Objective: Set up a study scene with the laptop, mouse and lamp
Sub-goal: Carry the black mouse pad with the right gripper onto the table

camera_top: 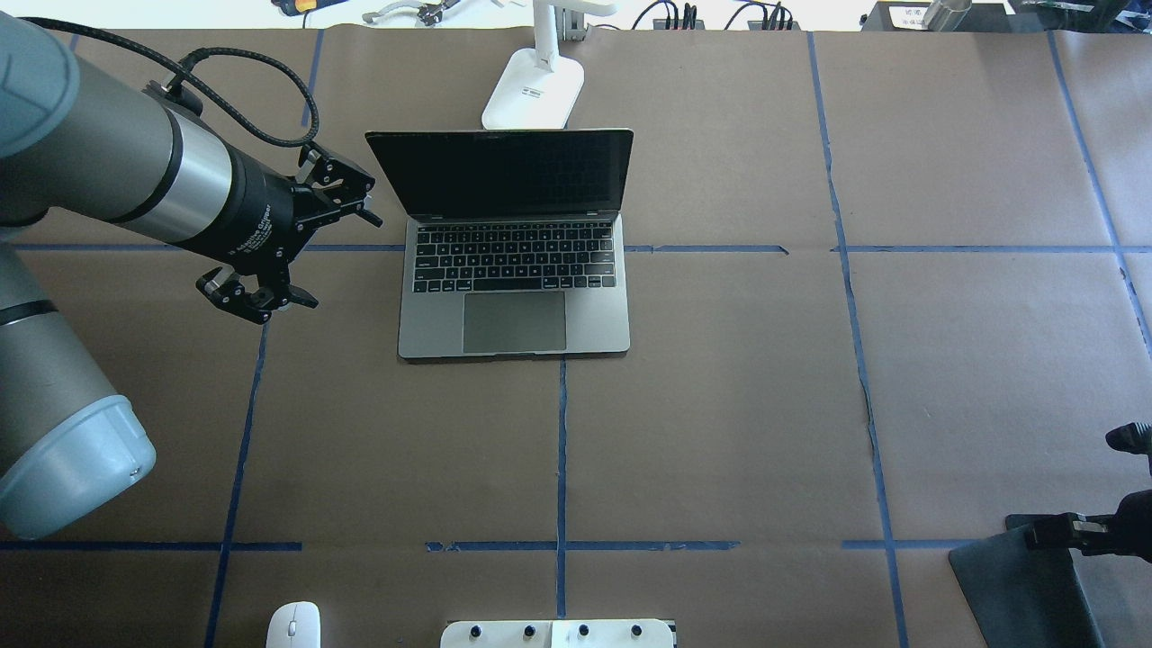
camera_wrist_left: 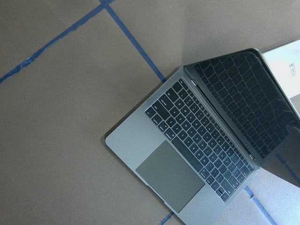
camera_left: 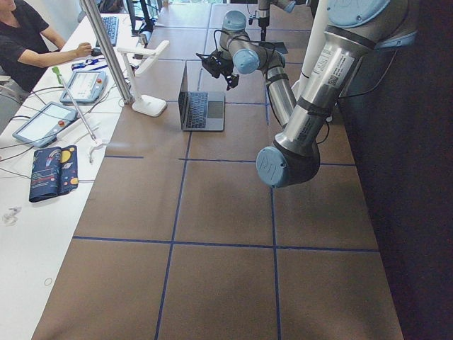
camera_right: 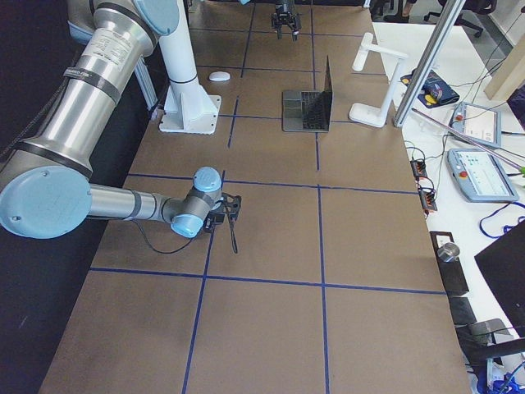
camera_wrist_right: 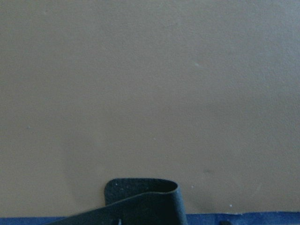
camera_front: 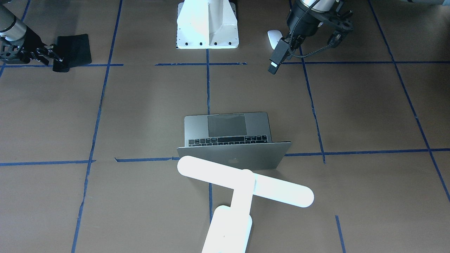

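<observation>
Mouse is found on the tabletop well behind the left tool, beside the robot pedestal, long axis aimed outward from it. That nearer tool is held wide open beside the laptop; the right tool is closing on the mouse pad.

One laptop, one white mouse, one lamp, one black mouse pad, one pedestal.
</observation>
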You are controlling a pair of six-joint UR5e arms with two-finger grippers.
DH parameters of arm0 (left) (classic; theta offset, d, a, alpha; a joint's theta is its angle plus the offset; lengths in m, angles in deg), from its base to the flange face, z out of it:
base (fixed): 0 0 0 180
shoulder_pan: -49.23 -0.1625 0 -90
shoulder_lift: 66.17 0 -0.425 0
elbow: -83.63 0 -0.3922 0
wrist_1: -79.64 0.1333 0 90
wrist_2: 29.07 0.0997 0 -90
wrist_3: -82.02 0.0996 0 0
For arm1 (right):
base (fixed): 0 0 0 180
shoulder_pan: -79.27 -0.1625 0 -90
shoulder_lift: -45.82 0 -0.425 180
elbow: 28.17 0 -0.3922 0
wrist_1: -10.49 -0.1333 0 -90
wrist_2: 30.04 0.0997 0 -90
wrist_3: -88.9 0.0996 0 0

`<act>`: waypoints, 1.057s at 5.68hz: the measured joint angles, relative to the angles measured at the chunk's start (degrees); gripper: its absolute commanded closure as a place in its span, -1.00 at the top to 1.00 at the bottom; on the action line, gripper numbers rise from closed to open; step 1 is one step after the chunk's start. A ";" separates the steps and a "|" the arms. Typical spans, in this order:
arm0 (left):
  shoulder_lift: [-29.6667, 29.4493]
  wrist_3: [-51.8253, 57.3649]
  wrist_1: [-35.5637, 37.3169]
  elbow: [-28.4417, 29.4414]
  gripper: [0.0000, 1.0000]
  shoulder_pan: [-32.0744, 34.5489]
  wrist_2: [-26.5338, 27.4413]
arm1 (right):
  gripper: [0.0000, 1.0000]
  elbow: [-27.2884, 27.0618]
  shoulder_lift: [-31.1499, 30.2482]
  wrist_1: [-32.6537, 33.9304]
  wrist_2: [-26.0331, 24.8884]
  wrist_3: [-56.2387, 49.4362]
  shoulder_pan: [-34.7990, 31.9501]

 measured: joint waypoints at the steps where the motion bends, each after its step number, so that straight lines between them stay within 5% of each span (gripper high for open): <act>1: 0.03 0.00 0.00 -0.03 1.00 0.00 0.00 | -1.00 -0.02 0.12 -0.01 0.01 0.02 0.17; 3: 0.06 0.00 0.00 -0.04 1.00 0.00 0.00 | -1.00 -0.54 0.91 -0.09 0.01 -0.01 0.34; 6: -0.04 0.00 0.42 -0.48 1.00 0.00 0.00 | -1.00 -1.44 10.29 0.07 1.32 0.07 -4.48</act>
